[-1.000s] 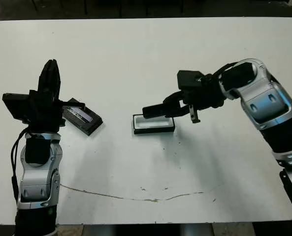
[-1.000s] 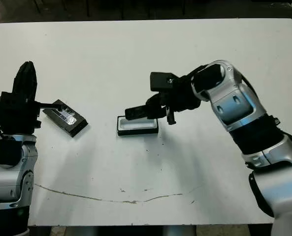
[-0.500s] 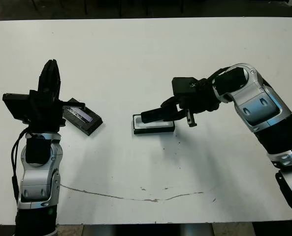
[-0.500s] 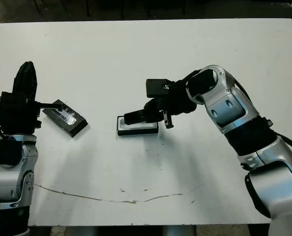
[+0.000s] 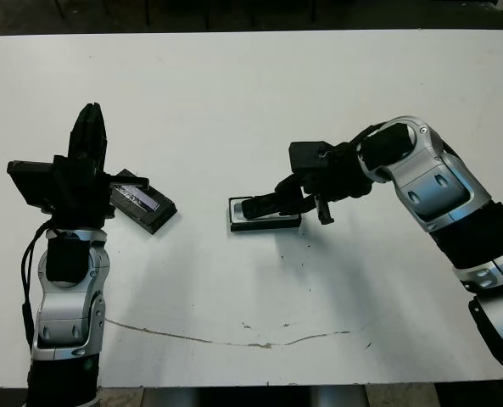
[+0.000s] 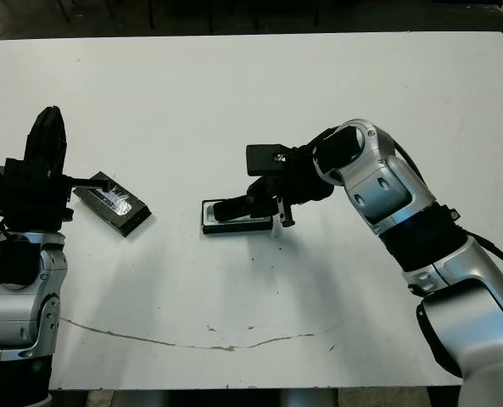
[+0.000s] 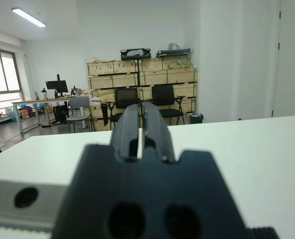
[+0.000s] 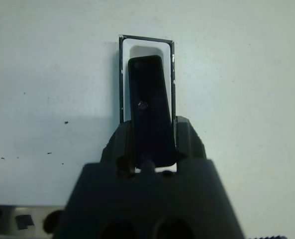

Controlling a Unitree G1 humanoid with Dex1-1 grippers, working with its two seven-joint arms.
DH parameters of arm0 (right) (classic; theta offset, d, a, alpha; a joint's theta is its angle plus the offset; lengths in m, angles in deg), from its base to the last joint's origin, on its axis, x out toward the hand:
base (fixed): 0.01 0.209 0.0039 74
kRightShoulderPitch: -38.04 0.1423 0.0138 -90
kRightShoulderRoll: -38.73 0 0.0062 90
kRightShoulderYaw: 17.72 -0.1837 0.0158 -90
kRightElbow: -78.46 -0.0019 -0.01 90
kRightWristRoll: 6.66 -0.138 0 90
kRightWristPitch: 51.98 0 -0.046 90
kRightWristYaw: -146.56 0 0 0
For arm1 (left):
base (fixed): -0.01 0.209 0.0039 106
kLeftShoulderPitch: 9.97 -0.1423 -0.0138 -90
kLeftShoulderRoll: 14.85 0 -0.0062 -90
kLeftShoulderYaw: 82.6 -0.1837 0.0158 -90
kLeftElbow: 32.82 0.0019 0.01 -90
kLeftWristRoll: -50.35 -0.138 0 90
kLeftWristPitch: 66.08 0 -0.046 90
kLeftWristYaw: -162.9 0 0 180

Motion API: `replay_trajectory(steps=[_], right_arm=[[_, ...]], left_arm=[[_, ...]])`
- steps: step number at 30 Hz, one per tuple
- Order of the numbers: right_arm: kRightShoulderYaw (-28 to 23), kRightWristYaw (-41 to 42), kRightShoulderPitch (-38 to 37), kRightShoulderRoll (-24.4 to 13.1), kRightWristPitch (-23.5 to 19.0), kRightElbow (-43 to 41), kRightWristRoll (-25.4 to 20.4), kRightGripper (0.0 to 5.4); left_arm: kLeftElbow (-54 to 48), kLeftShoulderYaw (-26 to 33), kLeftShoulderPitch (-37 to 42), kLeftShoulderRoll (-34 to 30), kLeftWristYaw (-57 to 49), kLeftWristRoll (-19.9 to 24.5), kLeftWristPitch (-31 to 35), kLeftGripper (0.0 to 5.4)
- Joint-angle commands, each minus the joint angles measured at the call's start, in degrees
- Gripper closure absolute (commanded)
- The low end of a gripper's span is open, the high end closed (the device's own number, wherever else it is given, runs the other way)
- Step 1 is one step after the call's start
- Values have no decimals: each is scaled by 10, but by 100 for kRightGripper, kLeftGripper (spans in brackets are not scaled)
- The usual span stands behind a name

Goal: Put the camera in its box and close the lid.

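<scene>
My right gripper is shut on one end of the camera, a slim black bar. The bar is slanted over the box, a small black tray with a white lining near the table's middle. In the right wrist view the camera's far end sits inside the box's white lining; whether it touches the bottom I cannot tell. The lid, a black slab with a glossy strip, lies on the table to the left. My left gripper points forward and a little up just left of the lid, shut on nothing.
The white table has a thin brown line across its front. The left wrist view looks past the far table edge into a room with chairs and stacked crates.
My right gripper has moved left and down with the camera, from above the box's right end to low over the box. The left arm and lid have not moved.
</scene>
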Motion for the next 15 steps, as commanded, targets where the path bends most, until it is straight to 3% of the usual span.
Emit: replay_trajectory(steps=[1, 15], right_arm=[[10, -3, -2, 5, -13, -4, 10, 469], [31, -13, -2, 30, -33, -19, 33, 469]], left_arm=[[8, 1, -10, 0, -2, -1, 5, 540], [9, 0, -10, 0, -3, -2, 4, 540]])
